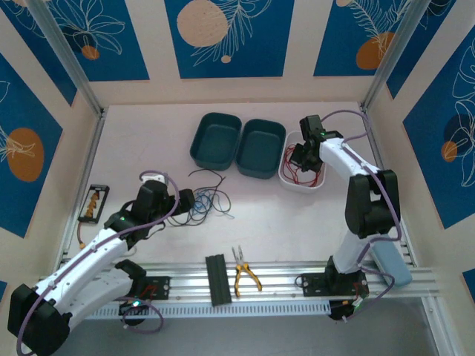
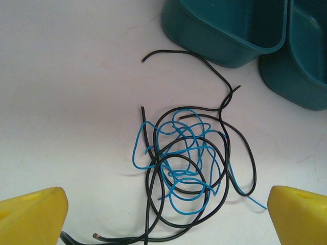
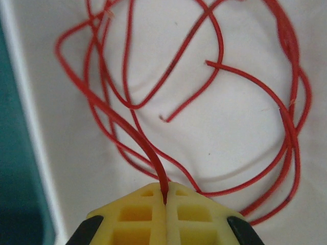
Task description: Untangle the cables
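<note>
Left wrist view showed the left gripper (image 2: 163, 219) spread wide above the blue and black cables (image 2: 180, 162) — a light, springy tangle on the table (image 2: 61, 102), I thought best taken at a free end. The right gripper (image 3: 164, 200) was clenched on a red cable (image 3: 288, 122) inside the white tray (image 3: 230, 148).

Bright, even light; soft close-up blur

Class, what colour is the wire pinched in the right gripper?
Red wire, clearest in the right wrist view.

Blue, black cables (image 2: 179, 173) tangled — red cables (image 3: 134, 135) apart
</note>
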`<state>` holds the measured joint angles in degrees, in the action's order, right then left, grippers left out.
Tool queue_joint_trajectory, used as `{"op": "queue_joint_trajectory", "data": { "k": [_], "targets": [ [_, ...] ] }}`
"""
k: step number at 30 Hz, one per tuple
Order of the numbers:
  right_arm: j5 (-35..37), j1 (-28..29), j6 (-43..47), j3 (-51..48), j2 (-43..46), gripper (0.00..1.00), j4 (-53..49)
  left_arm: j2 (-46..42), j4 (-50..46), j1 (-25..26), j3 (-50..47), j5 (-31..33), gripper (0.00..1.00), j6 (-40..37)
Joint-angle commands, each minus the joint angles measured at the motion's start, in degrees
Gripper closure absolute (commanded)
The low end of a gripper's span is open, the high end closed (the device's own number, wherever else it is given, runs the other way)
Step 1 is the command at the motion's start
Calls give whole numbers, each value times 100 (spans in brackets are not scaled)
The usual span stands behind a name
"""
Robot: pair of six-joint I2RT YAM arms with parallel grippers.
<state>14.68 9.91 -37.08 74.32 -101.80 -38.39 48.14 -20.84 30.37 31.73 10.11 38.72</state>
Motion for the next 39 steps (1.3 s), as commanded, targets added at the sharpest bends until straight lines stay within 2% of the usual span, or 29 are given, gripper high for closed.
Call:
{"op": "queue_joint_trajectory", "data": {
  "k": [1, 8, 11, 13, 16, 19, 21, 27, 31, 35, 39],
  "targets": [
    [-267, -75, 41, 260, -359, 100, -23, -57, -122, -82, -72, -17, 0, 56],
    [-300, -119, 111, 401, -543, 99, -233, -10, -125, -89, -77, -34, 0, 40],
    [-272, -137, 152, 366, -209, 83, -321, 2, -122, -85, -66, -40, 0, 42],
    [-255, -130, 196, 352, 103, 69, -419, 18, -133, -91, -37, -44, 0, 36],
    [-255, -121, 238, 344, 614, 54, -565, 45, -198, -101, 35, -45, 0, -15],
    [-175, -126, 240, 346, 1107, 43, -739, 85, -283, -117, 135, -35, 0, -97],
    [-125, -121, 219, 333, 1381, 39, -834, 97, -337, -123, 209, -35, 0, -150],
    [-377, 224, 186, 207, 2230, 37, -811, 129, -335, -222, 245, -208, 0, -215],
    [-489, 1075, 24, 77, 2481, 37, -627, 303, -324, -365, 181, -406, 0, -176],
    [-457, 2096, -81, 65, 2190, 38, -448, 560, -273, -530, 86, -687, 0, -156],
    [-789, 2924, -214, 144, 1444, 46, -242, 721, -171, -626, -17, -936, 3, -77]
  ]
}}
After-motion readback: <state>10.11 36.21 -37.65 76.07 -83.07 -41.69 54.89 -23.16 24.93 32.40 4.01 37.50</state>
